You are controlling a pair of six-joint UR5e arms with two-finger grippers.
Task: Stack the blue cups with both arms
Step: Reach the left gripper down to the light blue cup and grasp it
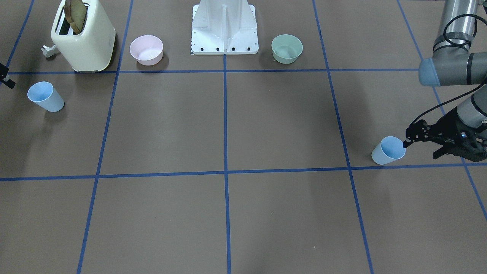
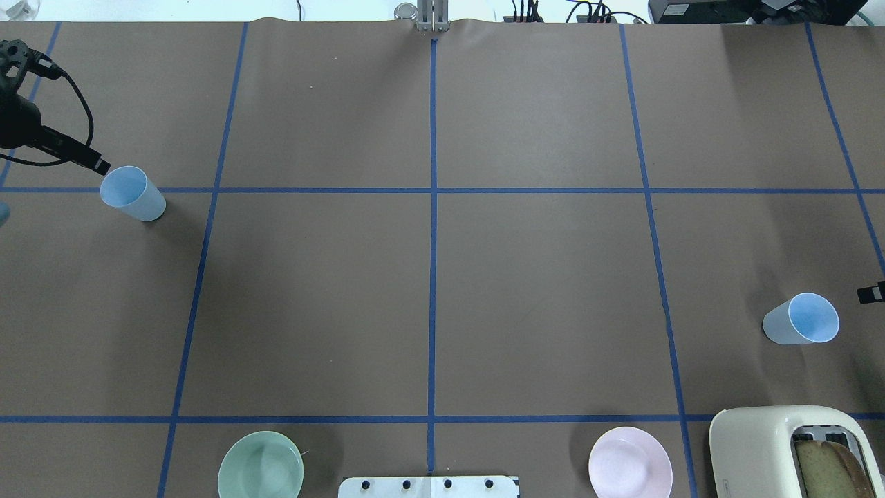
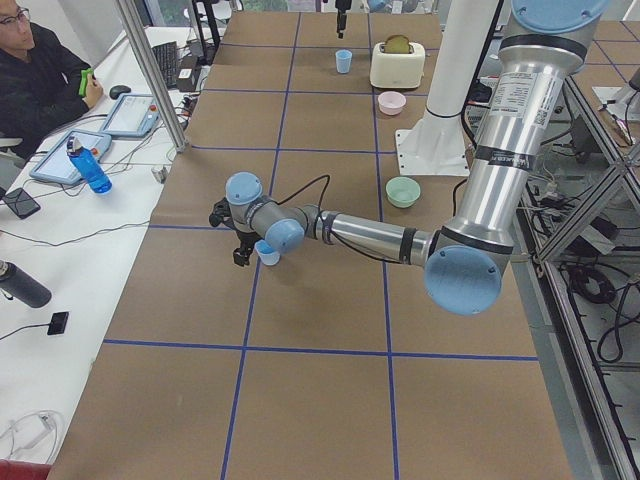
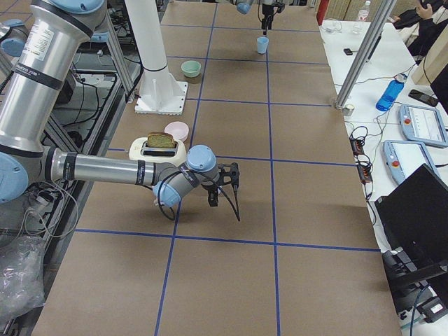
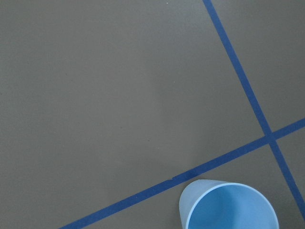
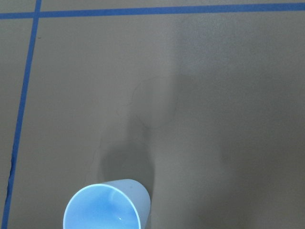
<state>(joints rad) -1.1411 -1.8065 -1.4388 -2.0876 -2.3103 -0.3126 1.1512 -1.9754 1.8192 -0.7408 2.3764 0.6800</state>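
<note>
— Cup first: the left cup sat at the bottom right of the left wrist view, upright, mouth up, nothing inside.
— And the left gripper?
— Its fingers were spread, at the right edge of the front view, with one tip at that cup's rim. Whether it touched or was just shy, I couldn't say.
— The right cup?
— It was at the bottom left of the right wrist view, also upright and empty. Of the right gripper only a black tip showed at the overhead view's right edge, so I couldn't tell whether it was spread or pressed together.
— How would the cups handle?
— Light, thin, smooth plastic, I'd judge: slippery, tapered, easy to tip. Pinching the wall at the rim, one finger inside, looked safest.
— Other containers?
— The pink bowl and green bowl, at the top of the front view, looked empty. The toaster at the upper left held a bread slice.
</note>
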